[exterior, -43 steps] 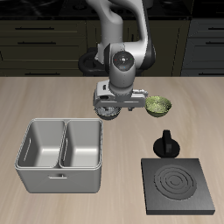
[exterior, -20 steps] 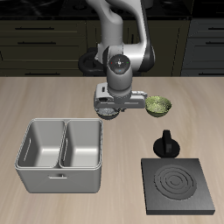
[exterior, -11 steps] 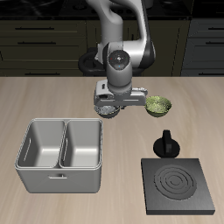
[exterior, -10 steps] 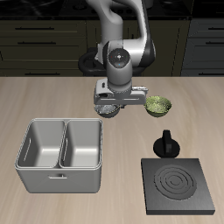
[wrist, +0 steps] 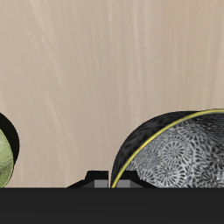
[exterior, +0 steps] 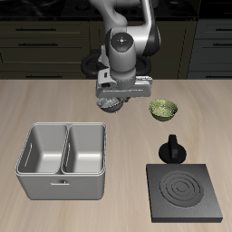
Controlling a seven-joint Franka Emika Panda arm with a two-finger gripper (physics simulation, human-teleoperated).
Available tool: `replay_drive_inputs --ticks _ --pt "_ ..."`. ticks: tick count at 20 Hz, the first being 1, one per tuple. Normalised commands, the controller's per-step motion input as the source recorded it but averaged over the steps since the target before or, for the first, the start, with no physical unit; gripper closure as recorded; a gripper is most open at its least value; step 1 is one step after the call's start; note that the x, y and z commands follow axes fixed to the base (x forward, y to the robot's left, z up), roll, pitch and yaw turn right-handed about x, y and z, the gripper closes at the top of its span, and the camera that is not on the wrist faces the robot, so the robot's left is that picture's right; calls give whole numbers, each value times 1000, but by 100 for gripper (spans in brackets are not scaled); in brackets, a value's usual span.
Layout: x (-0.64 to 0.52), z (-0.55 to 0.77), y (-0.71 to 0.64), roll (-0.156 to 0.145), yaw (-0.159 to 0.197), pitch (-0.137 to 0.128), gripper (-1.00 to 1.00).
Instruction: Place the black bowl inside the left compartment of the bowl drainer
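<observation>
Exterior view: on the left stands the bowl drainer (exterior: 62,160), its left compartment (exterior: 43,150) bare. Behind it, above the worktop (exterior: 36,101), the gripper (exterior: 111,101) clamps the black bowl's (exterior: 112,106) rim, lifted beside a yellow-green bowl (exterior: 163,110).

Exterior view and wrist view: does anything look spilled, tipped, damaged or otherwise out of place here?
Nothing stands out. The black bowl hangs in the gripper above the table, intact. The yellow-green bowl sits upright, the bowl drainer stands square with both wells empty, and the stove plate lies flat.
</observation>
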Motion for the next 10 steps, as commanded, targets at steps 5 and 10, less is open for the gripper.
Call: replay_drive_inputs --ticks 5,10 --pt "-7 363 -68 -10 12 -53 100" --pt "-32 503 -84 -14 -3 -74 100"
